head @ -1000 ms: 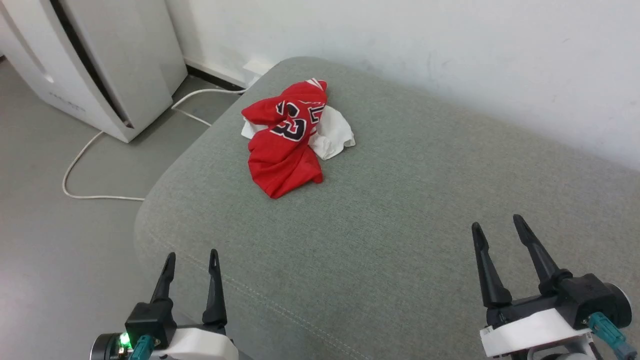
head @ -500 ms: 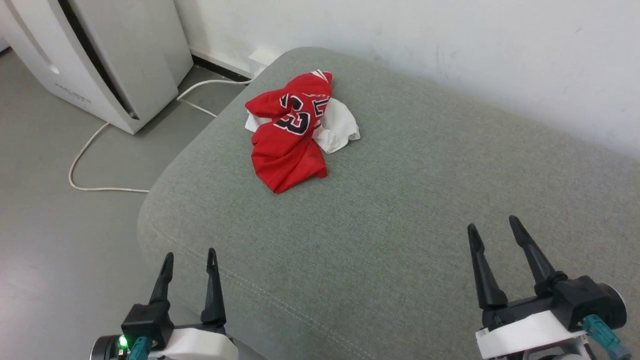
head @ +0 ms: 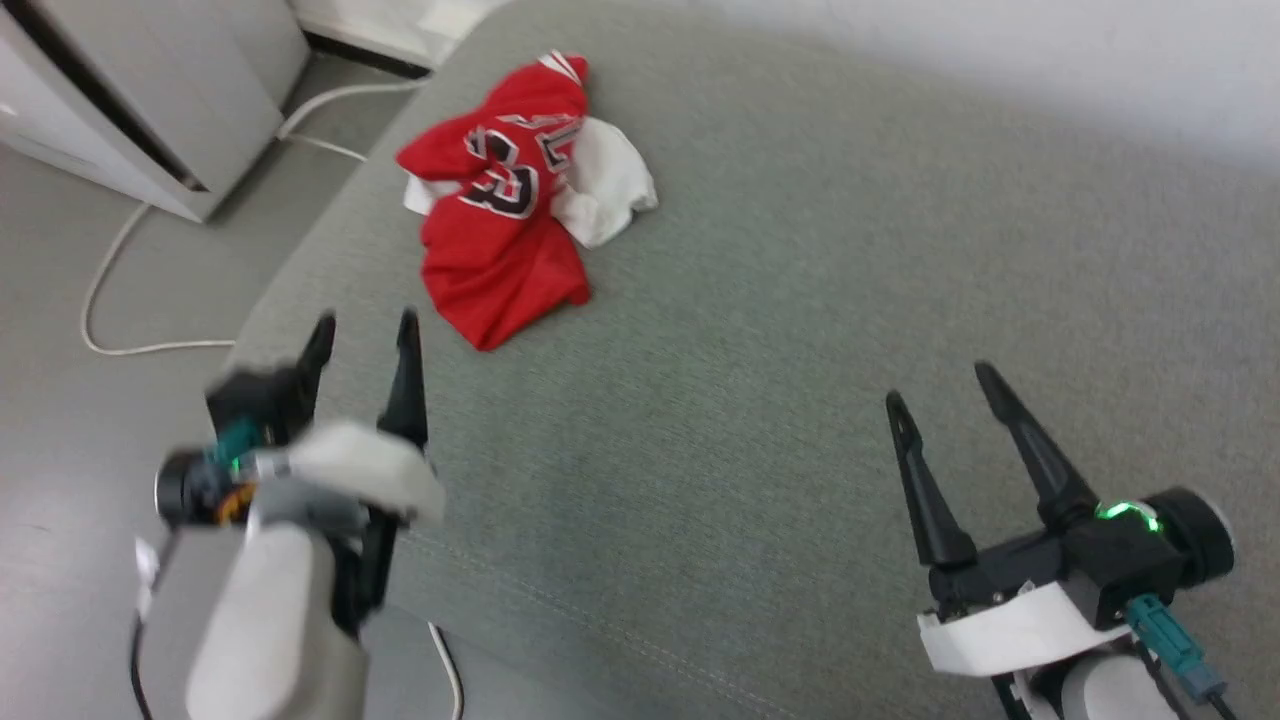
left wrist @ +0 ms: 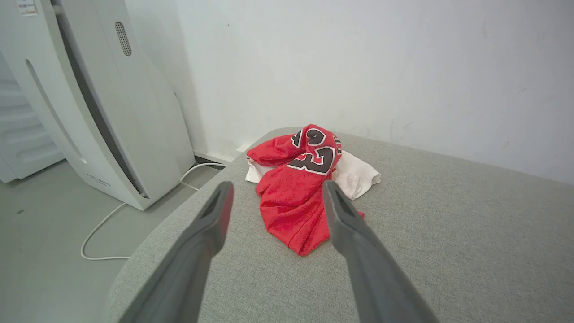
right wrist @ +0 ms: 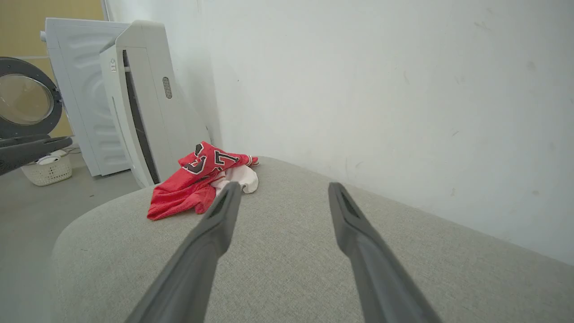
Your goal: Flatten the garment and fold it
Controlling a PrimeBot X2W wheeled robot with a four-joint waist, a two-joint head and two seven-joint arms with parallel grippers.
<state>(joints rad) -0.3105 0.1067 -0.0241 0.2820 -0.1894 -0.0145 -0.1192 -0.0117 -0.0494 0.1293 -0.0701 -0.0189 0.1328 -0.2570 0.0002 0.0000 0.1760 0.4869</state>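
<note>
Hovering open over the left edge of the grey cushion [head: 760, 330], the left pincer [head: 366, 320] points toward the crumpled red shirt [head: 495, 265], which lies near, ahead of its tips, by the far left corner. Well apart to the right, the right pincer [head: 938, 385] stands open, empty.

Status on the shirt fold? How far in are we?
Done: nothing. The garment lies crumpled in a heap near the far left corner of the grey cushion, one white sleeve sticking out. In hand: nothing gripped; the left end effector and right end effector are both open and short of it, the left one nearer. Left: grasp it, spread it flat, then every fold.
</note>
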